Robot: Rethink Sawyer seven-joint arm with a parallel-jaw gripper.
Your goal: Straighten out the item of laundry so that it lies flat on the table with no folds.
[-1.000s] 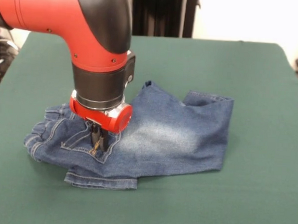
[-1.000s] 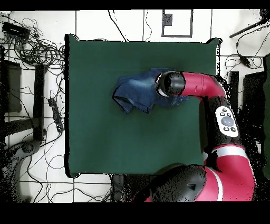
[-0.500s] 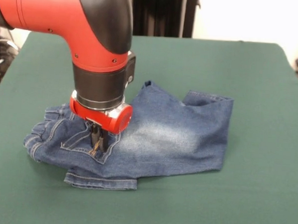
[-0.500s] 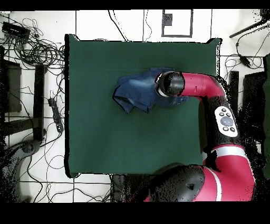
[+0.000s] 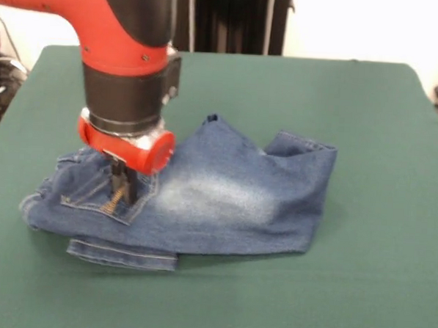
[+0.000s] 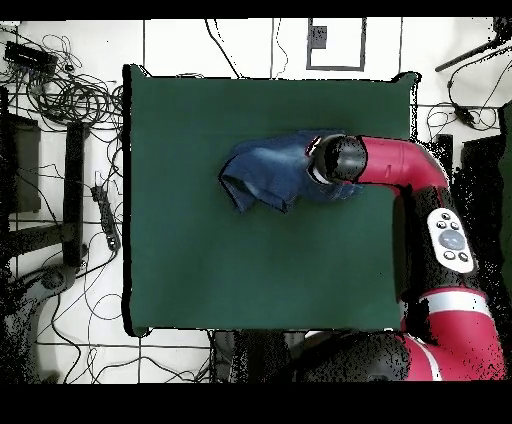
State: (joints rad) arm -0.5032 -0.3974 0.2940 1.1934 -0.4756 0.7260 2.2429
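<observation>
The item of laundry (image 5: 224, 201), small blue denim jeans with a faded whitish patch, lies crumpled on the green table (image 5: 368, 128). One leg is folded over the other, and a hem sticks out at the front left. My gripper (image 5: 120, 194) comes straight down onto the back pocket with orange stitching near the waistband and is shut on the denim there. In the overhead view the jeans (image 6: 265, 175) lie in the table's (image 6: 200, 260) upper middle. The arm's wrist (image 6: 335, 160) covers their right end and hides the gripper.
The table's left edge (image 5: 16, 102) is close to the waistband end of the jeans. Cables (image 6: 70, 90) and stands lie on the floor beside the table. Dark posts (image 5: 234, 21) stand behind the far edge.
The arm has shifted left in the front view, dragging the jeans with it by the pocket. In the overhead view the jeans moved slightly right.
</observation>
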